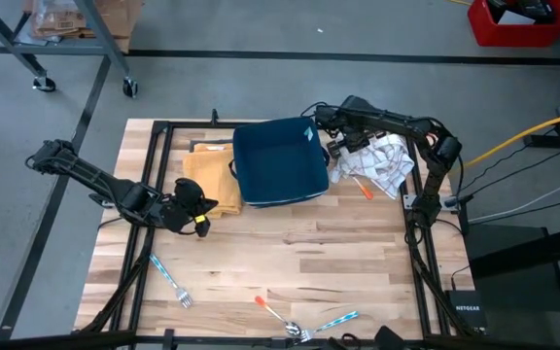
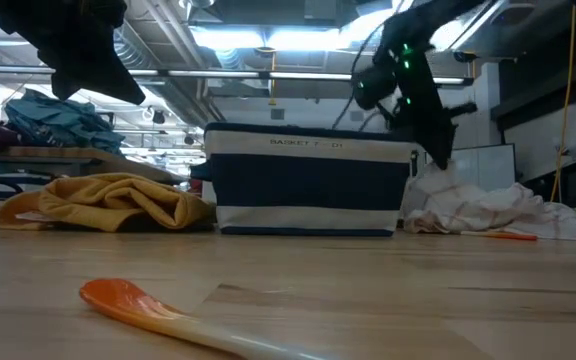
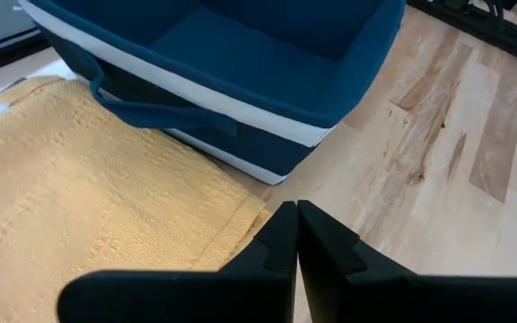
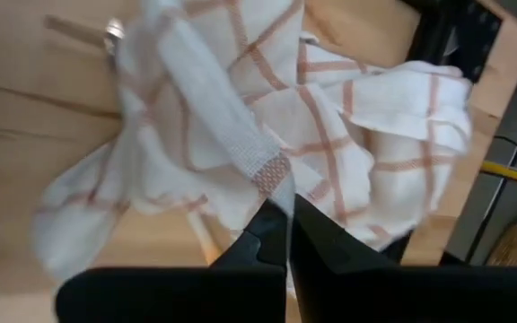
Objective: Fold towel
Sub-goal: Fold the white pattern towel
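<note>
1. The checked towel (image 1: 382,163) sits crumpled by the table's (image 1: 290,262) right edge, so its real shape is hard to tell.
2. Right gripper (image 4: 287,220) has its fingers pinched shut on a fold of that towel.
3. Left gripper (image 3: 296,235) is closed on nothing, at the yellow cloth's (image 1: 207,175) edge near the left side.
4. The blue basket (image 1: 280,160) hides part of the yellow cloth.
5. Light wood tabletop with 1 orange spoon (image 2: 158,312) blurry up close, forks along the near edge, grey concrete floor and shop shelving behind.

A wooden table (image 1: 290,253) is seen. On it are laid a blue basket (image 1: 280,161), a yellow towel (image 1: 207,175), a white checked towel (image 1: 382,163), forks (image 1: 171,280) and spoons (image 1: 278,311).
</note>
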